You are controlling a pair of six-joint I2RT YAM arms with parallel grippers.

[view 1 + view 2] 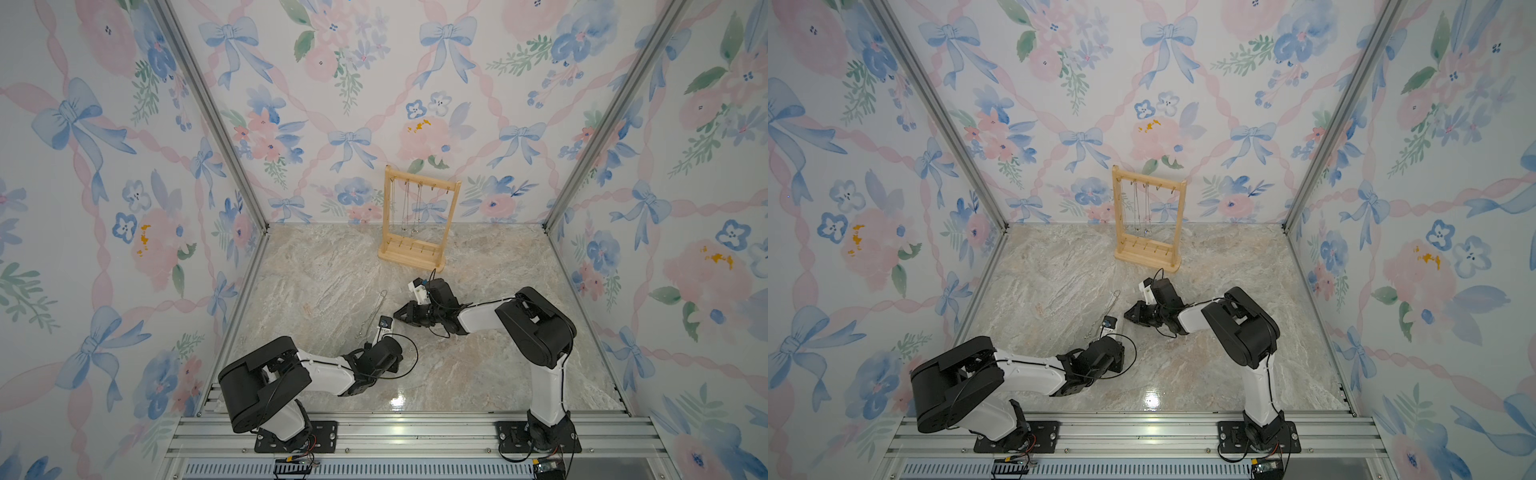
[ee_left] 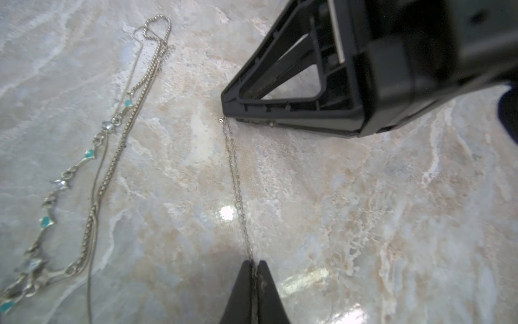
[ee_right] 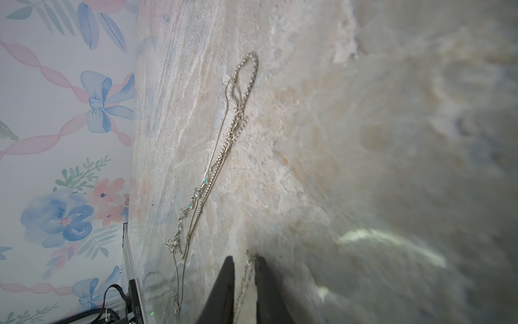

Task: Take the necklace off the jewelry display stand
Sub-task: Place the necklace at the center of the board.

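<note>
The jewelry display stand [image 1: 411, 255] [image 1: 1148, 257], a light-wood frame, stands upright at the back of the table with a few chains [image 1: 409, 208] hanging from its top bar. A thin silver necklace [image 2: 235, 174] is off the stand, stretched low over the marble between both grippers. In the left wrist view my left gripper [image 2: 254, 263] is shut on one end of it. My right gripper [image 3: 244, 259] [image 1: 398, 314] is at the other end, its jaws a little apart; the chain [image 3: 246, 269] runs loose through the gap.
Two other necklaces lie together on the marble left of the grippers, one with teal stones [image 2: 64, 179] and one a beaded chain [image 2: 134, 112] [image 1: 372, 311]. Floral walls close three sides. An aluminium rail [image 1: 415, 432] carries both arm bases at the front.
</note>
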